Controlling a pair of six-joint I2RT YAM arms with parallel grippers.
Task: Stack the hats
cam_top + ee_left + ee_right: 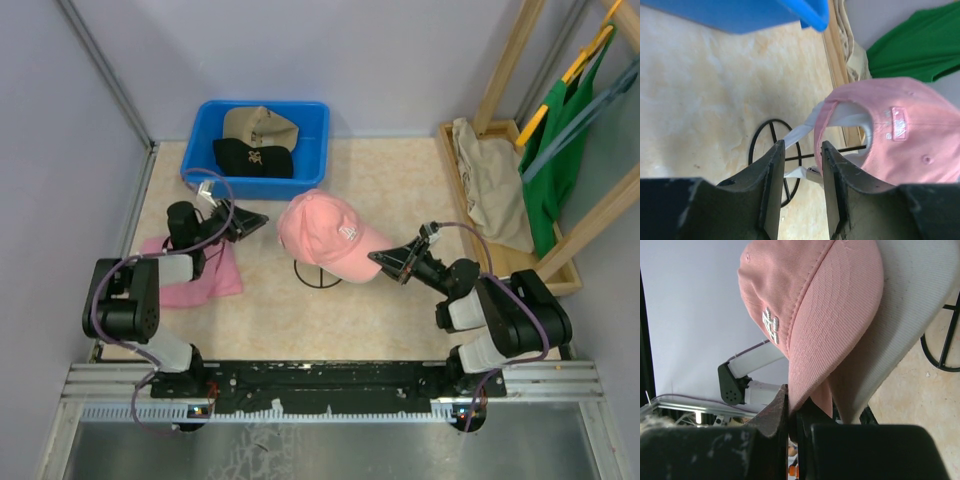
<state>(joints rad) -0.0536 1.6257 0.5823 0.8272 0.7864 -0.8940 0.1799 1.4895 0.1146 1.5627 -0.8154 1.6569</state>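
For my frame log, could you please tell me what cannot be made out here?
White cap: hidden under the pink cap in the top view; only parts show in wrist views.
Stand: top covered by both caps, every view.
Tan cap: top view, black cap overlaps it; logo too small.
Right gripper: own fingers hide whether the white brim is pinched too.

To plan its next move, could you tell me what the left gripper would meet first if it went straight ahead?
Probably the back of the pink cap, or the white cap under it; depth is unclear.
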